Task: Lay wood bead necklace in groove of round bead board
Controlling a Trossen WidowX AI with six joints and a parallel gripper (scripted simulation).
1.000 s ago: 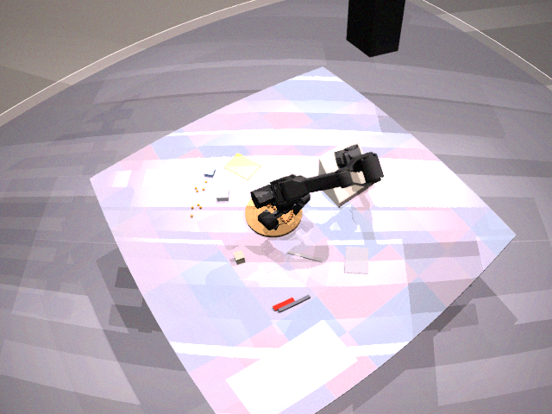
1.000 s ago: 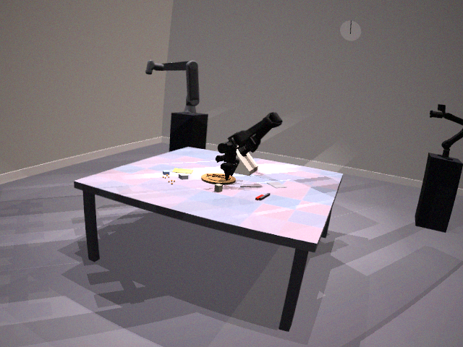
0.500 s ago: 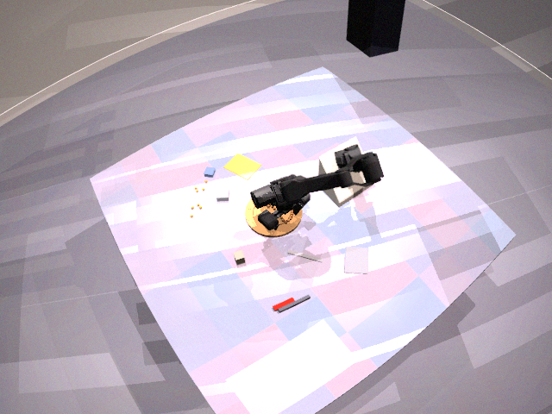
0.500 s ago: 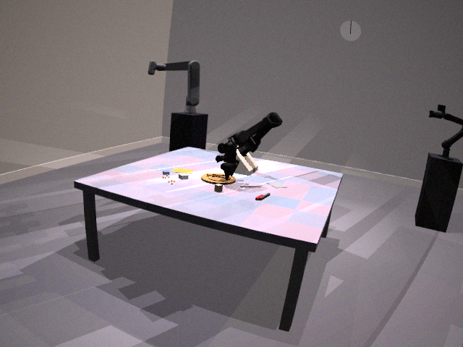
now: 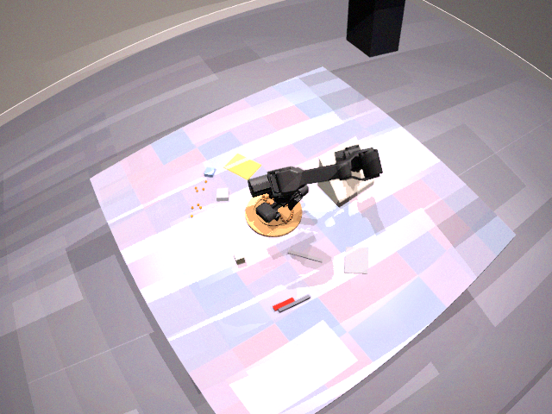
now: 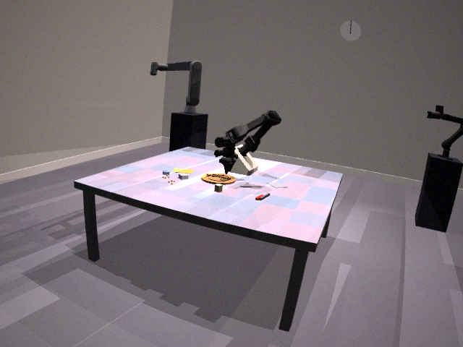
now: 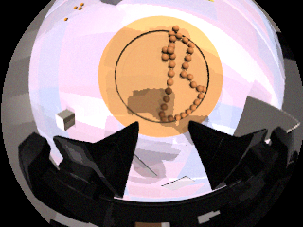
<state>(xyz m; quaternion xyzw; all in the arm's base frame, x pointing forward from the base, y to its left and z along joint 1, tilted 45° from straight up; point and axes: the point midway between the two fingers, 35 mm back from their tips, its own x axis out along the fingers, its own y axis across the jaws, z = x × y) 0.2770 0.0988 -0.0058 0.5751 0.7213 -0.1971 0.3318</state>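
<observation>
The round bead board point(image 5: 250, 219) point(image 6: 205, 179) point(image 7: 108, 80) lies flat on the table with a dark ring groove. The brown bead necklace point(image 7: 171, 64) lies on it in a bent, narrow loop. In the wrist view its lower right beads follow the groove, one strand crosses the inside nearly straight, the other kinks inward, and several beads bunch near the top. The gripper point(image 7: 164, 124) point(image 6: 226, 172) is open and empty, low over the board; in the wrist view its fingertips are just below the necklace's lower end. The arm hides part of the necklace in the top view.
Near the board are a small grey cube point(image 5: 240, 260) point(image 6: 218, 188) point(image 7: 65, 119), a white block point(image 5: 222, 194), a blue block point(image 5: 209, 172), a yellow sheet point(image 5: 242, 166), several loose orange beads point(image 7: 80, 7), a red bar point(image 5: 283, 304) beside a grey one, and a pale square point(image 5: 356, 260).
</observation>
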